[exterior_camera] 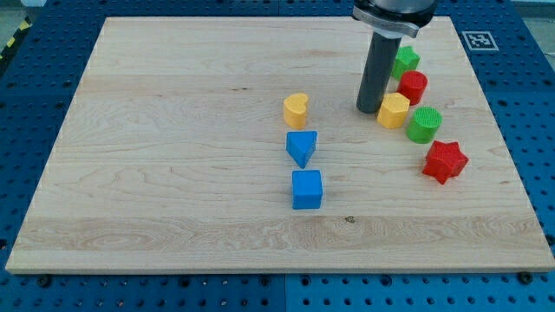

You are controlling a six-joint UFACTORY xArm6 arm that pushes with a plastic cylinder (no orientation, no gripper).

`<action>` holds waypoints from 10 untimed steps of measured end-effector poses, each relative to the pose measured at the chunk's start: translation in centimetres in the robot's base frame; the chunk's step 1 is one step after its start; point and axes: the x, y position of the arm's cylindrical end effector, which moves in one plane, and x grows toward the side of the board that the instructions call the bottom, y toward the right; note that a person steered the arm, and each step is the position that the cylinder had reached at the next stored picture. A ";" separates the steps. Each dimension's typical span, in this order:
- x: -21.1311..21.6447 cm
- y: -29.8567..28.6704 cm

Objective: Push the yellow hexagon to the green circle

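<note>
The yellow hexagon [394, 111] sits at the view's right on the wooden board [173, 173]. The green circle [425, 125] lies just right of it and slightly lower, touching or nearly touching it. My tip [370, 109] rests on the board right against the hexagon's left side. The dark rod rises from there to the view's top.
A red circle [413, 87] sits just above the hexagon, a green star-like block [405, 61] above that. A red star [445, 161] lies below the green circle. In the middle stand a yellow heart [296, 110], a blue triangle [302, 147] and a blue cube [307, 189].
</note>
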 end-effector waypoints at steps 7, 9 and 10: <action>3.2 0.7; 3.2 1.1; 3.0 1.8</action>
